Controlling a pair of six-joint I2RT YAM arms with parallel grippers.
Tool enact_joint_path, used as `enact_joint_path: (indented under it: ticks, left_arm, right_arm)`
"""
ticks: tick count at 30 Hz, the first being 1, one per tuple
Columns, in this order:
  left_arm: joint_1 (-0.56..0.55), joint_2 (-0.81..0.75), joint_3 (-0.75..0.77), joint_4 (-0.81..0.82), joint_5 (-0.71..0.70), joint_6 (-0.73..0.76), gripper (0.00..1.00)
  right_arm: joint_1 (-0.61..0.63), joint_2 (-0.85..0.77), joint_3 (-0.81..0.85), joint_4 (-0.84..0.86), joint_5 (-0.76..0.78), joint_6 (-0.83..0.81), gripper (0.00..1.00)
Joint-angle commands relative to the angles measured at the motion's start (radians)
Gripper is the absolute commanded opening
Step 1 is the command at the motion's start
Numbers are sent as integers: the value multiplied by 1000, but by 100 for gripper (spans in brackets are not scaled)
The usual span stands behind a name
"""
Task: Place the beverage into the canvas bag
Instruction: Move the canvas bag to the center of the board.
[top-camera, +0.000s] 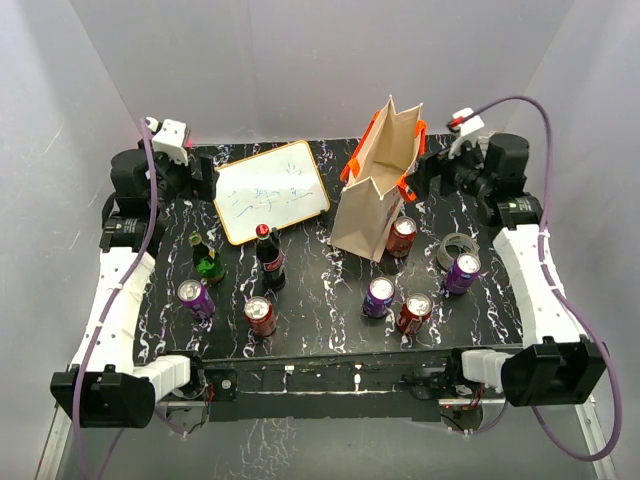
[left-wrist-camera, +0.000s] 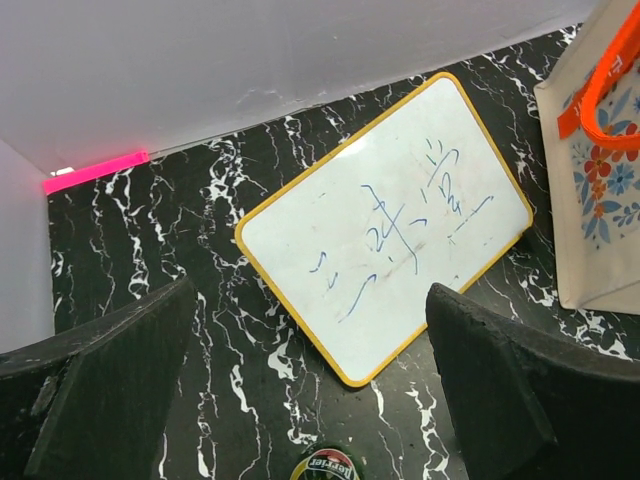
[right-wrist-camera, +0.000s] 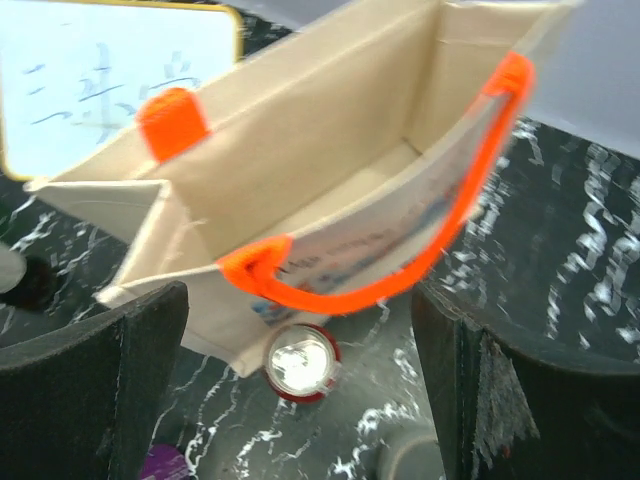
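The canvas bag (top-camera: 378, 185), beige with orange handles, stands open at the back centre. It fills the right wrist view (right-wrist-camera: 330, 170) and shows at the edge of the left wrist view (left-wrist-camera: 595, 170). A red can (top-camera: 401, 237) stands against its right side and is below the handle in the right wrist view (right-wrist-camera: 300, 362). Other drinks stand in front: a green bottle (top-camera: 207, 260), a cola bottle (top-camera: 270, 258), purple cans (top-camera: 379, 296) and red cans (top-camera: 413, 313). My right gripper (top-camera: 432, 172) is open and empty above the bag's right edge (right-wrist-camera: 300, 390). My left gripper (top-camera: 200, 178) is open and empty over the whiteboard (left-wrist-camera: 310, 380).
A whiteboard (top-camera: 270, 190) with an orange frame lies left of the bag (left-wrist-camera: 390, 240). A grey tape roll (top-camera: 457, 247) lies right of the red can. The green bottle's cap (left-wrist-camera: 327, 465) shows at the bottom of the left wrist view. White walls enclose the table.
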Motion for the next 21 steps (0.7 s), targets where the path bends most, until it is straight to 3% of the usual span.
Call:
enact_joint_path:
  ticks: [1, 10, 16, 21]
  left_arm:
    - [5, 16, 11, 1, 66, 10, 97]
    - [7, 28, -4, -3, 167, -1, 97]
    - [6, 33, -1, -12, 187, 7, 97]
    - [7, 37, -5, -7, 199, 4, 97]
  right_arm:
    - [139, 30, 94, 41, -74, -116, 96]
    - [389, 165, 184, -37, 134, -264, 95]
    - [415, 241, 222, -127, 193, -332, 90]
    - [446, 283, 225, -164, 200, -365, 74]
